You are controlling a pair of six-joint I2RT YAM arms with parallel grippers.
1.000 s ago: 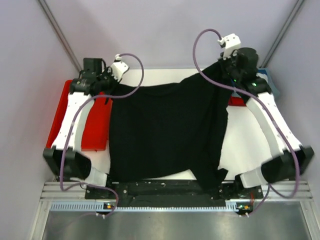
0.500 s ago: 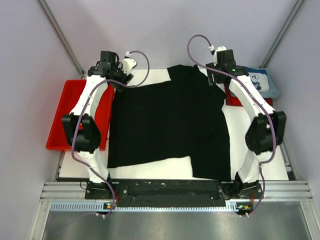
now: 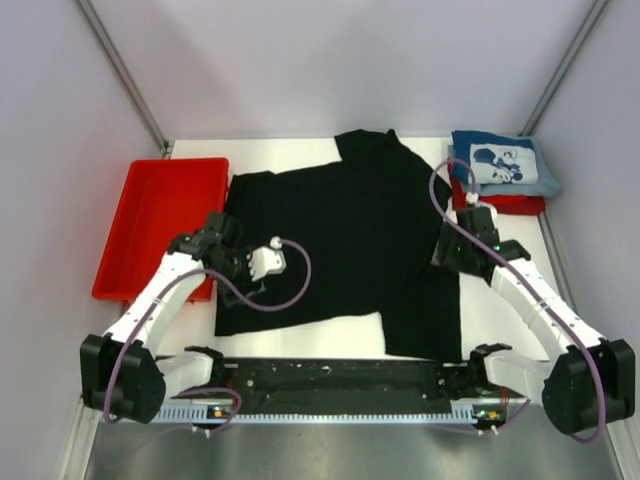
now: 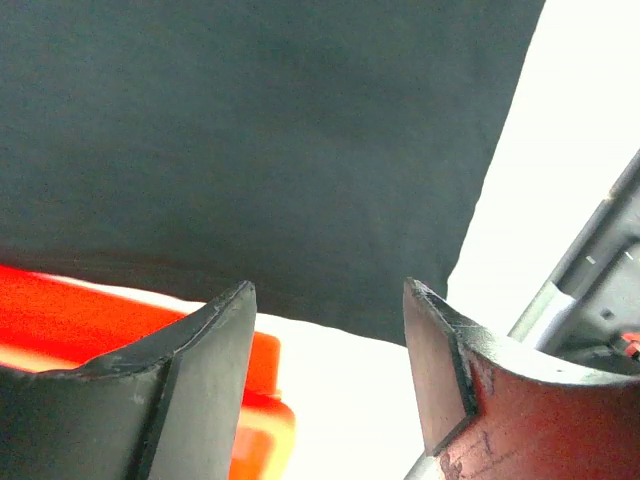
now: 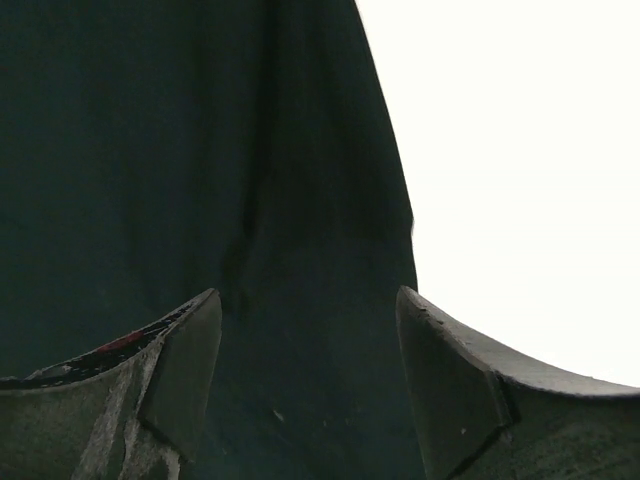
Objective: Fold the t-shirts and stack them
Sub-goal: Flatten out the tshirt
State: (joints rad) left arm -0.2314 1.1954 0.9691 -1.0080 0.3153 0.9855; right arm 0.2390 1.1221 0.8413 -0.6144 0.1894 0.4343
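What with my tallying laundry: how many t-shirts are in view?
3. Large black cloth t-shirt spread mid-table; folded blue cloth t-shirt with white cartoon print far right, atop a folded red cloth one. More may hide beneath.

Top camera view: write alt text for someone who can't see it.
A black t-shirt lies spread on a white table, the left gripper and right gripper open over its side edges. A folded blue t-shirt sits on a red t-shirt at the far right; a red tray is left.

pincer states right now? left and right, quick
Left pincer: open, holding nothing, over the black t-shirt edge.
Right pincer: open, holding nothing, over the same shirt.
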